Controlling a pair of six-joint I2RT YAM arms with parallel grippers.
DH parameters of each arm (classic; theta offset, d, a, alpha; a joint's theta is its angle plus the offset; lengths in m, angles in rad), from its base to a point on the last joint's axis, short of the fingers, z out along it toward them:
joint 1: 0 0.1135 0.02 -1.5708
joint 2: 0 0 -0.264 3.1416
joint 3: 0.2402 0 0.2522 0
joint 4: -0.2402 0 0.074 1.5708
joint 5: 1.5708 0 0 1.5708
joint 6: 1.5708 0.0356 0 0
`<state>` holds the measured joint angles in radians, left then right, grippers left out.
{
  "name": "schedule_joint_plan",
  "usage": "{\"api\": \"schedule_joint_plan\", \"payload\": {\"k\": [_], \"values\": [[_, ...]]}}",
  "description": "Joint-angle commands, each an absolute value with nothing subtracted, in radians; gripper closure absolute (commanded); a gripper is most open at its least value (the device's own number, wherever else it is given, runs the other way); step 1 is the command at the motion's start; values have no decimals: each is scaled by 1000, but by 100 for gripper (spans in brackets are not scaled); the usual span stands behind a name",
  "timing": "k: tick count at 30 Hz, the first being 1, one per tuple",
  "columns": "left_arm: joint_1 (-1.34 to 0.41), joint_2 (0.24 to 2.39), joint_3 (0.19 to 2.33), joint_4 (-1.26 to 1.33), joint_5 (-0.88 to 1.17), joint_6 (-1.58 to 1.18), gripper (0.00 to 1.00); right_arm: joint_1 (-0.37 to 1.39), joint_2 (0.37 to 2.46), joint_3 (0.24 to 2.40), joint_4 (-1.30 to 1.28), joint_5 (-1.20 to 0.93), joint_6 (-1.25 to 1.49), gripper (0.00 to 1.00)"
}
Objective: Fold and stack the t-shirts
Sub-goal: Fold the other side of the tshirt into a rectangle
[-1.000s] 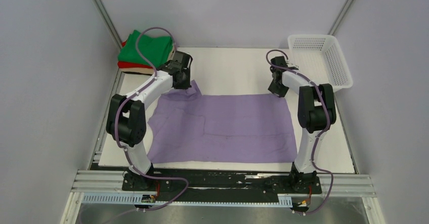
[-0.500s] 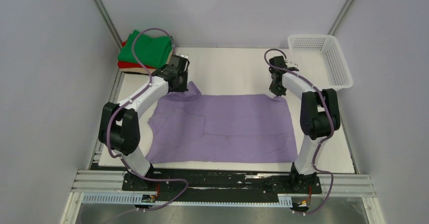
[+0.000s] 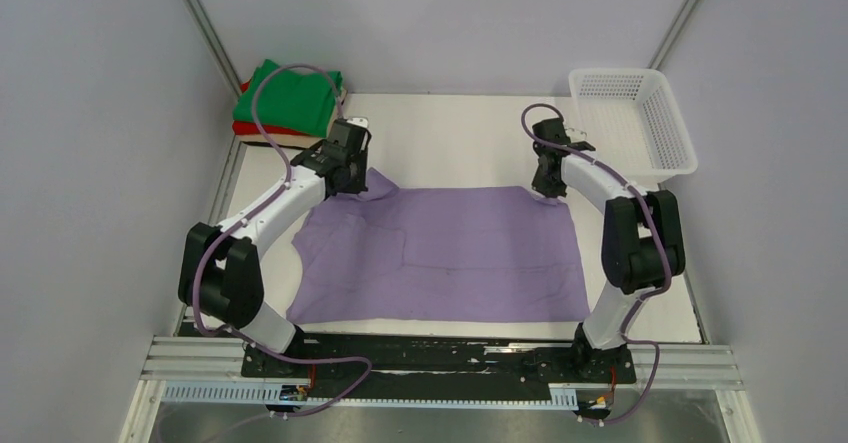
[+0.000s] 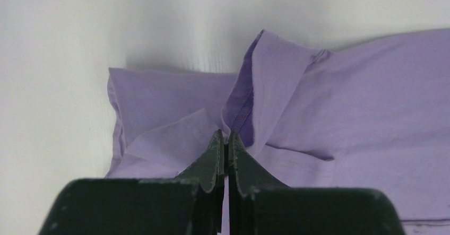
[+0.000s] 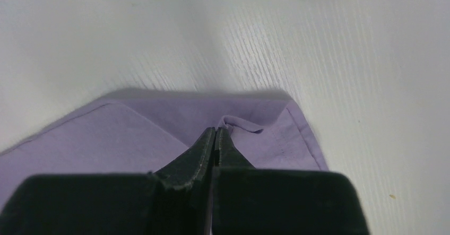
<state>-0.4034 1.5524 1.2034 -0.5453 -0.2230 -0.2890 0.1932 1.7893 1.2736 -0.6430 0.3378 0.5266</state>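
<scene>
From above, the purple shirt [image 3: 440,248] lies spread on the worktop [image 3: 450,128], reaching from one hand to the other. The left hand [image 3: 356,183] sits on its far left corner and the right hand [image 3: 547,191] on its far right corner. Over the last second both arms have drawn back a little and their elbows have swung outward. This has brought the hands slightly up and toward the near hem. The far left corner, peaked a second ago, is still raised under the left hand. The stack [image 3: 290,98] of folded shirts, green on red, lies beyond the left hand and to its left. The basket [image 3: 635,118] stands beyond the right hand and to its right.

From the left wrist, the left hand [image 4: 224,137] has its fingers pressed together, pinching a raised pleat of the purple shirt [image 4: 345,102]. Cloth bunches just ahead of the tips, with a hem turned up to the right, and bare worktop [image 4: 159,23] lies beyond.

From the right wrist, the right hand [image 5: 215,133] is likewise pressed together on a small ridge of the purple shirt [image 5: 106,134]. The corner sits just ahead and to the right, with worktop [image 5: 318,44] beyond it.

Both far corners seem gripped, so the fold can probably begin by lifting them and drawing them toward the near hem. The left pinch may hold several bunched layers, which could leave the fold uneven.
</scene>
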Motion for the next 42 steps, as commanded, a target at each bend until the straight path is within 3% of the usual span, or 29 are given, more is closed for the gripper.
{"api": "schedule_joint_plan", "payload": {"k": [1,18,25,39,42], "values": [[-407,1478,1175,-580,-237,-332,100,194,1706,1219,-672,350,499,100],[-527,1265,1138,-958,-377,-476,100,194,1411,1051,-932,382,553,100],[-555,1226,1132,-1130,-409,-555,100,193,1390,1049,-1025,435,583,100],[-629,1242,1045,-1158,-299,-650,100,183,1461,1067,-1096,385,656,100],[-642,1239,997,-1125,-222,-661,87,182,1480,1064,-1142,340,689,99]]}}
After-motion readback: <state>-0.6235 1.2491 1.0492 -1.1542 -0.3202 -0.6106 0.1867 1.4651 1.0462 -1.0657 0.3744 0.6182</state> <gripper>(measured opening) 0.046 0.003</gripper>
